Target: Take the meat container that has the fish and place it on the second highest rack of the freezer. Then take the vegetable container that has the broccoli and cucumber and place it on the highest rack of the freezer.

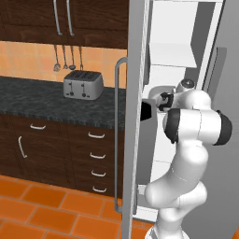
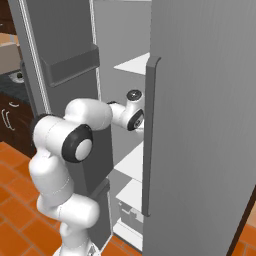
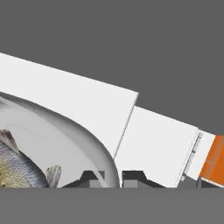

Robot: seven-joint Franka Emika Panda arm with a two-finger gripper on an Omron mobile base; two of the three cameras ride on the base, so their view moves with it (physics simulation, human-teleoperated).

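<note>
The hand view shows my gripper (image 3: 113, 178) shut on the curved rim of the meat container (image 3: 65, 131), a light-grey bowl. The fish (image 3: 17, 168) lies inside it at the lower left. The bowl sits over a flat white shelf (image 3: 87, 105) inside the freezer (image 1: 135, 70). I cannot tell whether it rests on that shelf. In both base views the arm reaches past the open left door, with its wrist (image 2: 132, 112) at mid height below an upper white rack (image 2: 135, 65). The fingers themselves are hidden behind the door edge (image 2: 150, 135) in the right base view.
The left freezer door carries a grey bin (image 2: 70, 65) close beside my elbow (image 2: 77, 142). A toaster (image 1: 83, 84) stands on the dark counter (image 1: 32, 98) to the left, above wooden drawers (image 1: 95, 158). Orange floor tiles (image 1: 46, 210) lie below.
</note>
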